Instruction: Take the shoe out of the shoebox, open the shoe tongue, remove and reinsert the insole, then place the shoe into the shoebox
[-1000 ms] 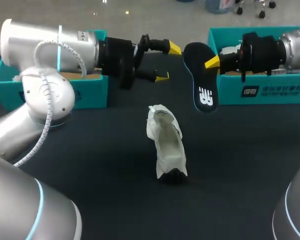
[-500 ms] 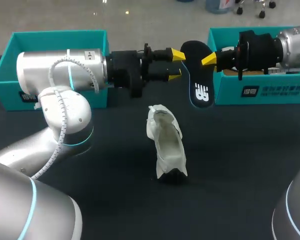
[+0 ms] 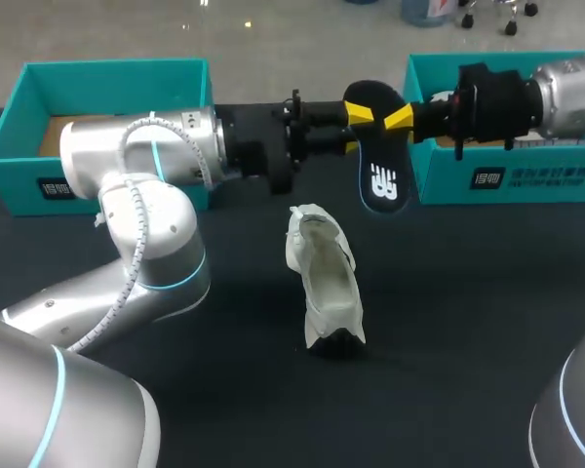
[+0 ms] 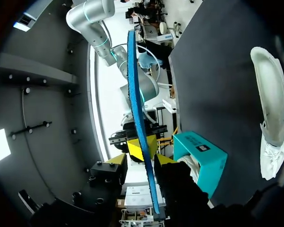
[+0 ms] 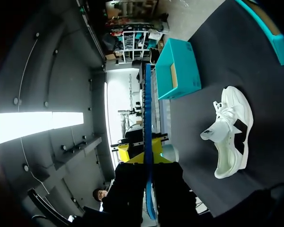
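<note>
A black insole (image 3: 380,146) hangs in the air above the table, sole side with a white logo facing me. My right gripper (image 3: 398,119) is shut on its upper end from the right. My left gripper (image 3: 356,129) comes in from the left at the same end. In the left wrist view the insole (image 4: 139,118) runs edge-on between my left gripper's (image 4: 139,161) fingers, with a gap still showing on one side. In the right wrist view the insole (image 5: 147,118) stands edge-on in my right gripper (image 5: 148,161). The white shoe (image 3: 327,283) lies on the dark table, opening up.
A teal shoebox (image 3: 107,73) stands at the back left behind my left arm. A second teal shoebox (image 3: 507,175) stands at the back right under my right arm. The white shoe (image 4: 270,104) (image 5: 232,132) lies well below both grippers.
My left arm has swung right until its fingers straddle the insole's upper end, and the fingers have narrowed. My right gripper has carried the insole slightly left.
</note>
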Motion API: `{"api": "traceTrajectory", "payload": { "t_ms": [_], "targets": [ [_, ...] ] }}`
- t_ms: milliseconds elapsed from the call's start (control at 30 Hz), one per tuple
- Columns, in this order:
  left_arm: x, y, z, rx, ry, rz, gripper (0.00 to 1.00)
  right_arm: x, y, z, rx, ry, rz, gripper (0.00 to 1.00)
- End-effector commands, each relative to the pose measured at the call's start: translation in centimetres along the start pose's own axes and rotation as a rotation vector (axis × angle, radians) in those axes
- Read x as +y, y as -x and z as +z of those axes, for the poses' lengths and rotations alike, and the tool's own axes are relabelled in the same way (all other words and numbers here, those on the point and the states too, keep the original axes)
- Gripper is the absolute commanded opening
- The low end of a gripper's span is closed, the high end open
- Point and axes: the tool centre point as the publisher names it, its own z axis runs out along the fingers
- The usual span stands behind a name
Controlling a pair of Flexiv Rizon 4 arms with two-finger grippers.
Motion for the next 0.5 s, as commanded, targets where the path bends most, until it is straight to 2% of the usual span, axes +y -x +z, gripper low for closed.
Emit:
{"api": "traceTrajectory", "payload": {
  "t_ms": [33,233,333,467,500],
  "targets": [
    [0.05,-0.19,0.65,-0.008,0.0,-0.002,0.33,-0.03,0.12,0.34,0.0,0.001,0.003,0.0],
    [-0.15,-0.6,0.79,-0.009,-0.007,-0.01,0.16,-0.05,0.15,0.43,0.006,0.003,0.004,0.0],
    [-0.18,-0.77,0.92,-0.008,-0.01,-0.014,0.0,-0.08,0.08,0.47,0.008,0.003,0.002,0.0],
    [-0.25,-0.95,1.01,-0.003,-0.014,-0.021,0.0,-0.09,0.07,0.47,0.01,0.004,0.002,0.0],
    [-0.27,-0.99,1.0,-0.002,-0.016,-0.029,0.0,-0.09,0.07,0.45,0.011,0.005,0.002,0.26]
  ]
}}
